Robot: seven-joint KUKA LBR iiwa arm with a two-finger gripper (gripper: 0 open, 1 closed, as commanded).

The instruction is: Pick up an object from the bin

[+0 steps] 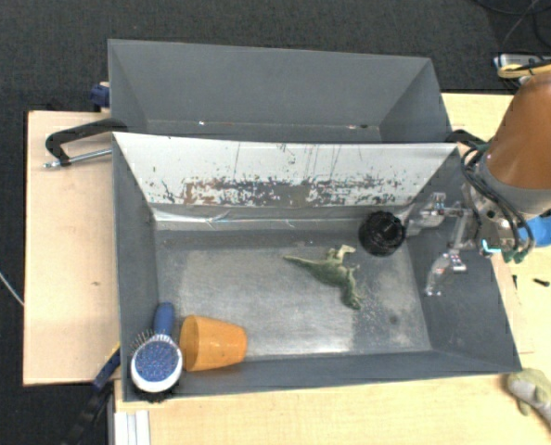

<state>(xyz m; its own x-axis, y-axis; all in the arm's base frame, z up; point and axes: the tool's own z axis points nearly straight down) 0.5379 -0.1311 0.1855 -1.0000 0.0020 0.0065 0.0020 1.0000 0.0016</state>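
My gripper [441, 242] hangs over the bin's right wall, its two metal fingers [439, 274] spread apart and open with nothing between them. Just to its left, near the back right of the bin floor, lies a black round thing [382, 234], close to the upper finger but apart from it. A green toy dinosaur [336, 269] lies in the middle of the floor, left of and below the black thing.
An orange cup [212, 342] lies on its side at the front left. Beside it is a blue round hairbrush [157, 361] in the corner. The arm with its orange cover reaches in from the right.
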